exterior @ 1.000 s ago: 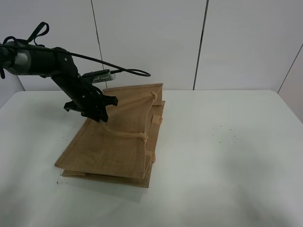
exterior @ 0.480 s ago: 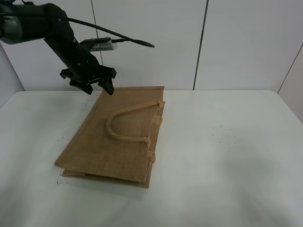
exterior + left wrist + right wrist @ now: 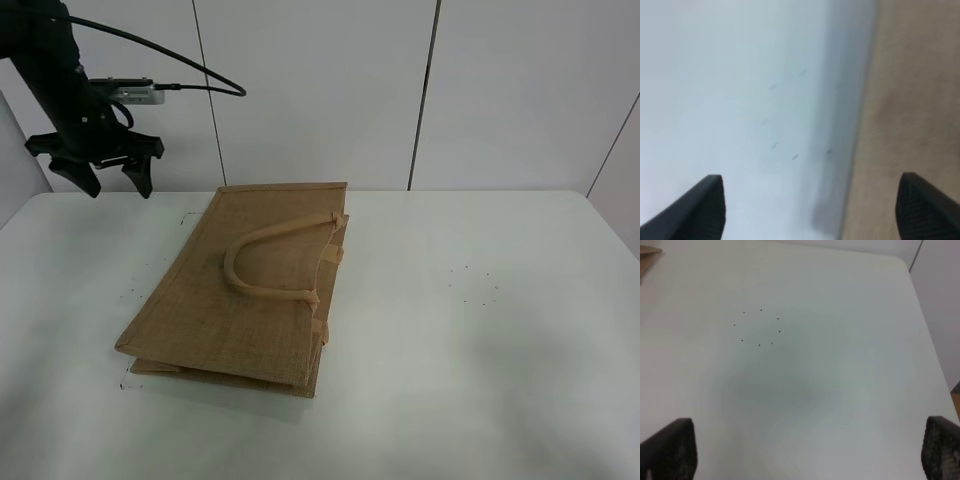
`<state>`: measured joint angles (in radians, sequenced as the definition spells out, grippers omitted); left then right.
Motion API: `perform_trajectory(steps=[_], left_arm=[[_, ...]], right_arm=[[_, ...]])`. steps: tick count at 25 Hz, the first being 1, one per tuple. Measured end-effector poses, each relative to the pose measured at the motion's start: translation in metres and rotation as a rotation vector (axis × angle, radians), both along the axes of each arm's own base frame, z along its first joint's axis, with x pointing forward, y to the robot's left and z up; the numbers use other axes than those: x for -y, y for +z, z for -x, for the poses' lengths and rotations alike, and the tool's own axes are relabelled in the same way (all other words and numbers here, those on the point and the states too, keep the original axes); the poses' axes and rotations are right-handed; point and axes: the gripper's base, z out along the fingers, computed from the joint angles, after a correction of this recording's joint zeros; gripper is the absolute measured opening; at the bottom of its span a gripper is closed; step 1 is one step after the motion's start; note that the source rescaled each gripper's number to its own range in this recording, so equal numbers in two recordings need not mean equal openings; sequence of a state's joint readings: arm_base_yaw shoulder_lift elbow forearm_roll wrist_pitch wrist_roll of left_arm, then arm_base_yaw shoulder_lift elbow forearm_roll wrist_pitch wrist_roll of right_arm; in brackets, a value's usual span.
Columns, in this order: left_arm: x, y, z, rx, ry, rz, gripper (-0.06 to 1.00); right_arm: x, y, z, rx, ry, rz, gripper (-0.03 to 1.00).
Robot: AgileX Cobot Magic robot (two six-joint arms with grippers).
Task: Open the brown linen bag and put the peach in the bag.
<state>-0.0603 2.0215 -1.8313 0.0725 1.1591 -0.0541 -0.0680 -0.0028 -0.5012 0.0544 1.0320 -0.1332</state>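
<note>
Brown linen bag (image 3: 243,292) lies flat and closed on the white bench (image 3: 470,340), one loop handle (image 3: 270,262) arched across its top face. Left gripper (image 3: 112,178), jaws spread and empty, hangs beyond the bag's far corner; right gripper (image 3: 807,452), jaws spread, hangs over bare bench.

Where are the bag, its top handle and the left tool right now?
brown linen bag (image 3: 215,320): exterior high view, flat woven face.
handle (image 3: 262,236): exterior high view, arch of loop.
left tool (image 3: 112,183): exterior high view, between fingertips.
</note>
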Motion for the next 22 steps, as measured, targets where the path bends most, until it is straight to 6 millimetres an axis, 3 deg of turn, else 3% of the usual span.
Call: perform_trajectory(steps=[5,9,14,22], left_arm=[[0.0,0.0,0.003,-0.012,0.008,0.021,0.98],[0.002,0.004,0.025,-0.043,0.013,0.052,0.98],[-0.002,0.007,0.078,-0.109,0.014,0.04,0.98],[-0.008,0.018,0.181,-0.124,-0.007,0.032,0.98]], right_arm=[[0.0,0.0,0.0,0.0,0.0,-0.001,1.0],[0.0,0.0,0.0,0.0,0.0,0.0,1.0],[0.0,0.0,0.0,0.0,0.0,0.0,1.0],[0.0,0.0,0.0,0.0,0.0,0.0,1.0]])
